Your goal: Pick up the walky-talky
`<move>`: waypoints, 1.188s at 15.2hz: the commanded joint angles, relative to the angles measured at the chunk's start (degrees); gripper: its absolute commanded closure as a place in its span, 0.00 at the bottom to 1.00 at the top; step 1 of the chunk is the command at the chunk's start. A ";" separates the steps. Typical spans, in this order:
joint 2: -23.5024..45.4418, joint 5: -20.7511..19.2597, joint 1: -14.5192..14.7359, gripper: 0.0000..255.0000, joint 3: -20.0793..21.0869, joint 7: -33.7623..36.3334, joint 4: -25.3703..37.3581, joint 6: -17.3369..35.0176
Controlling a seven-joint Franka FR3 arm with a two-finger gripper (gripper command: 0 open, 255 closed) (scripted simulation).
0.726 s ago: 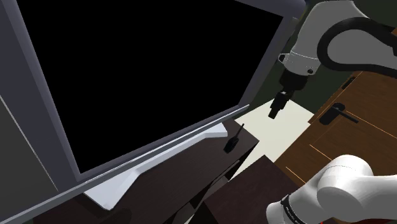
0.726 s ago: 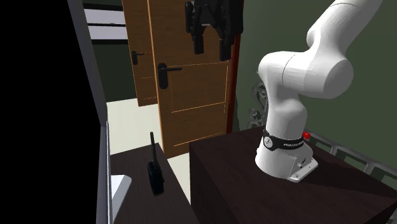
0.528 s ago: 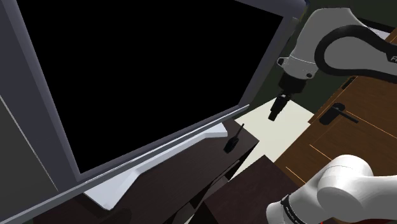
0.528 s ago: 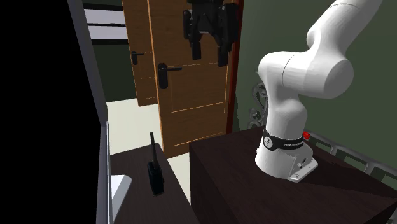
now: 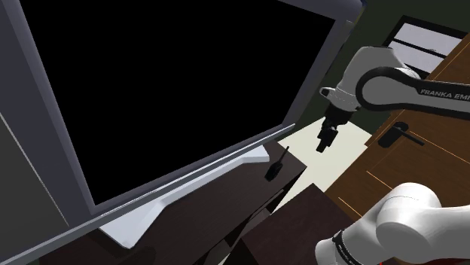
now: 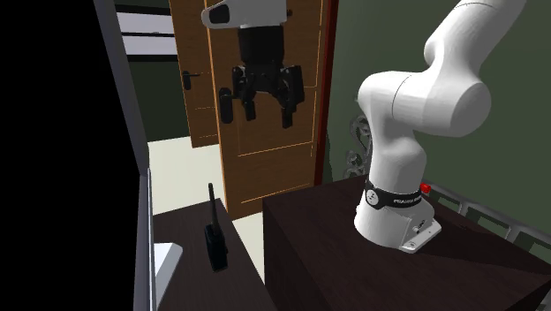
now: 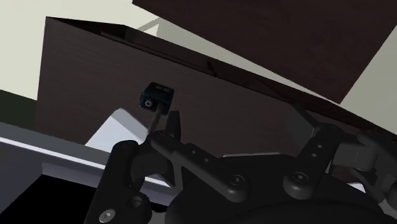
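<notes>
Looks down on a black walky-talky [image 7: 156, 99] near mid-frame, standing on a dark wooden top [image 7: 83, 70], near a pale stand foot [image 7: 114, 130], beyond the black gripper [image 7: 248, 137].

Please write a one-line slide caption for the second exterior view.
Open black gripper hangs high before a wooden door; the black walky-talky stands upright on the dark surface below, untouched.
</notes>
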 commanded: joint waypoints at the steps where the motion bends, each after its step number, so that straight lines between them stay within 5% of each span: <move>1: 2.19 -1.57 0.35 0.00 -3.50 -5.80 -1.97 4.74; 7: 13.33 -3.76 2.97 0.00 -14.16 -23.16 -3.02 17.73; 11: 23.75 -1.10 7.06 0.00 -21.41 -36.45 -1.22 26.21; 14: 32.95 5.05 11.49 0.00 -26.62 -48.66 1.29 31.76; 18: 47.25 20.78 15.56 0.00 -29.55 -69.39 6.39 36.21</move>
